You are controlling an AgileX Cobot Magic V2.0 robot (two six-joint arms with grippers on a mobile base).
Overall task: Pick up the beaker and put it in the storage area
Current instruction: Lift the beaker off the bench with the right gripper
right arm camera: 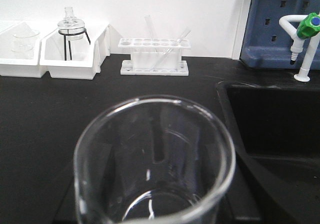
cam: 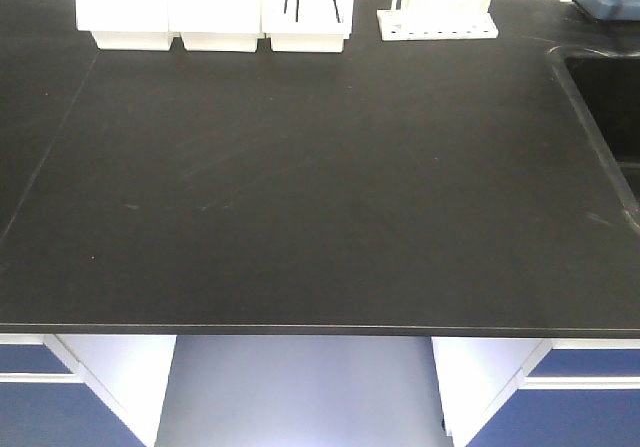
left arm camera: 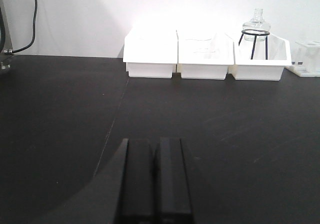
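Clear glass cylindrical beaker (right arm camera: 155,149) fills the lower centre of the right wrist view, apparently clamped in the right claw (right arm camera: 152,196), above the matte-black surface (cam: 320,187). It is likely light, rigid, slick and breakable, so grip mid-wall, gently. The left claw (left arm camera: 155,184), lower centre, is closed and empty.

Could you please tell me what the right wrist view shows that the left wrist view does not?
Only the right wrist view: a clear glass beaker close to the lens, the black sink, the white tap with a green knob and a blue pegboard. Only the left wrist view: the left gripper, shut, a black cable and the leftmost white bin. Both: the black benchtop, the glass flask on a black wire stand and the white test-tube rack.
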